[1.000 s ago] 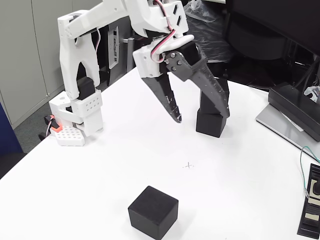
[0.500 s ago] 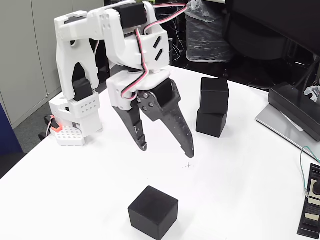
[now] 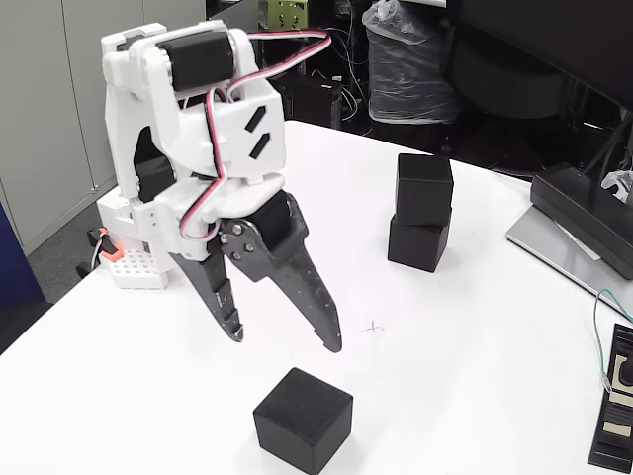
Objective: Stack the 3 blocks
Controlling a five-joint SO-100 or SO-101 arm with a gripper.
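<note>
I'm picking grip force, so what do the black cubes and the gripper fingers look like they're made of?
The three cubes, such as the loose cube, look matte black with softly rounded edges and no shine; foam or dull plastic, I cannot tell which. The gripper has black fingers that look like rigid printed plastic, faintly glossy.

White round-edged table (image 3: 475, 297) under even, bright indoor light, with a small pencilled cross (image 3: 373, 328) near its middle. Left of the table, pale grey cabinet doors (image 3: 59, 109) and a strip of grey carpet floor (image 3: 59, 259); a blue panel (image 3: 15, 262) at the far left edge. Behind the table, a grey plastic bag (image 3: 406, 59) bulging among dark clutter and cables. At the table's right edge, a flat black device on a grey base (image 3: 579, 223), a thin green wire (image 3: 599, 336), and a small black box (image 3: 618, 411) in the corner.
</note>
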